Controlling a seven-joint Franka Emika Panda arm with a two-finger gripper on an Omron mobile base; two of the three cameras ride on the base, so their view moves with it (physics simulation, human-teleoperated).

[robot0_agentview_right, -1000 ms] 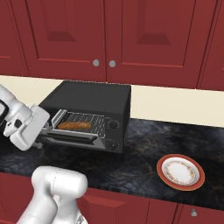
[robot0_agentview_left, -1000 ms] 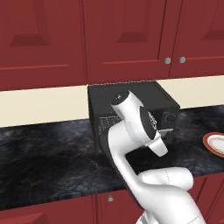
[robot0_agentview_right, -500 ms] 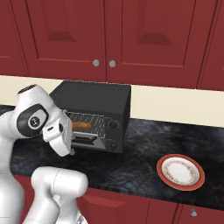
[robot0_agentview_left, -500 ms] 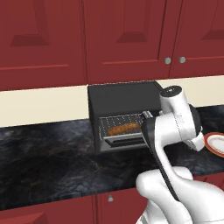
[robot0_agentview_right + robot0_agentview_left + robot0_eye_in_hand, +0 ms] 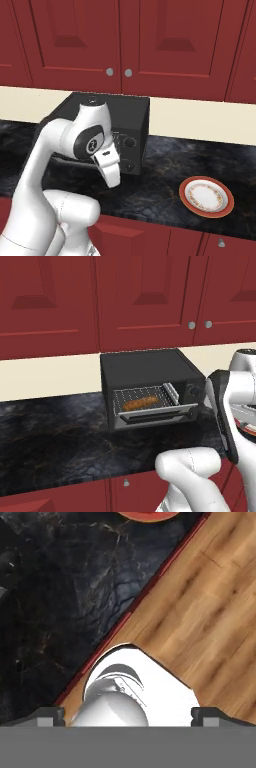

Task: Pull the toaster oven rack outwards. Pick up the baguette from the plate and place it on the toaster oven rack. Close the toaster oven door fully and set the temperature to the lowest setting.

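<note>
Because the baguette (image 5: pixel 140 403) already lies on the toaster oven rack (image 5: pixel 145 400) in the middle of the left picture, the hand (image 5: pixel 128 714) hangs spread wide and empty, leaving the toaster oven door (image 5: pixel 156 416) down.

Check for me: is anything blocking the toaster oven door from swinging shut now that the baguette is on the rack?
Nothing visible does. The toaster oven door hangs open below the cavity, the baguette lies wholly on the rack inside the toaster oven, and the counter in front of the door is bare.

baguette (image 5: pixel 141 403) on rack (image 5: pixel 145 401), plate (image 5: pixel 206 196) right of oven (image 5: pixel 150 387)
</note>
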